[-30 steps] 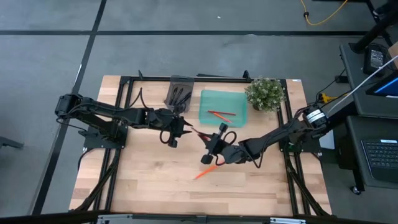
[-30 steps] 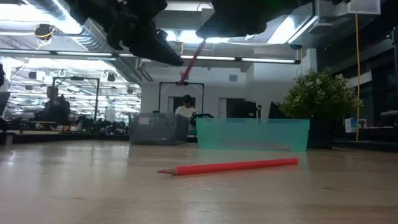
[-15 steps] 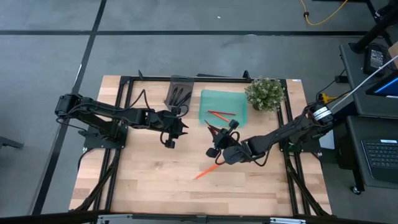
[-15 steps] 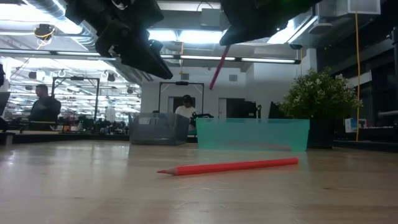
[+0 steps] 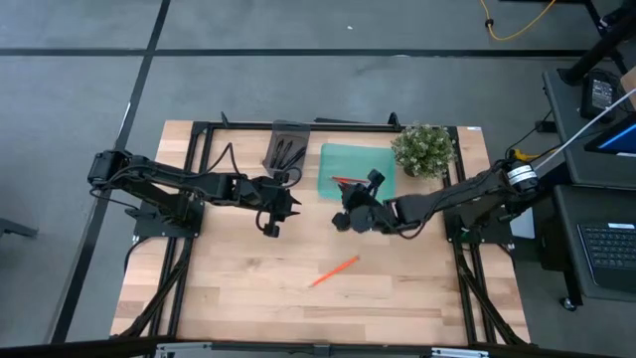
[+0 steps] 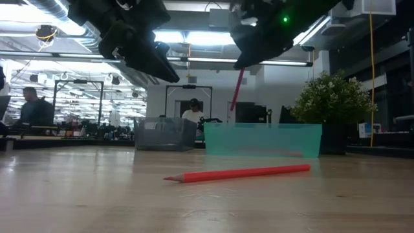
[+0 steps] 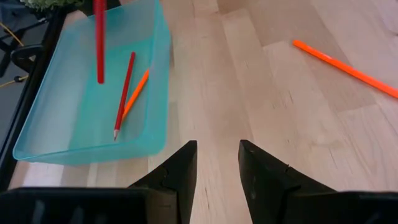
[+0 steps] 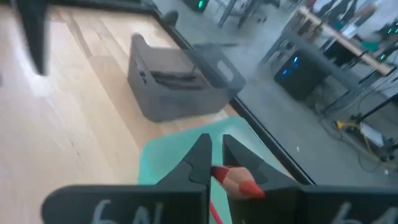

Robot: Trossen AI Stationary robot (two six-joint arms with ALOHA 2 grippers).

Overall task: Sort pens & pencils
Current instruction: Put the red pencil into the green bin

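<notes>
My right gripper (image 5: 350, 199) is shut on a red pencil (image 6: 237, 89) above the teal tray (image 5: 370, 164). The same pencil shows in the left wrist view (image 7: 99, 38). A red and an orange pencil (image 7: 126, 93) lie on the tray's floor. Another orange pencil (image 5: 333, 270) lies flat on the table nearer the front; it also shows in the low view (image 6: 239, 173). Black pens (image 5: 286, 154) lie in the grey tray (image 5: 288, 132). My left gripper (image 5: 289, 205) is open and empty, left of the teal tray; its fingers show in the left wrist view (image 7: 217, 160). My right gripper pinches the red pencil near its upper end (image 8: 231, 178) between its two fingers. The pencil hangs below the fingers, nearly upright and a little tilted. Its lower end (image 7: 99, 78) is clear above the teal tray's floor.
A potted plant (image 5: 424, 149) stands at the far right, next to the teal tray. The grey tray stands just left of the teal one at the far edge. Bare wood lies around the loose orange pencil toward the near edge. People show in the room behind.
My right gripper has carried the red pencil away from my left gripper, toward the far edge, to above the teal tray. The pencil has swung from slanting to nearly upright. The orange pencil on the table has stayed where it was.
</notes>
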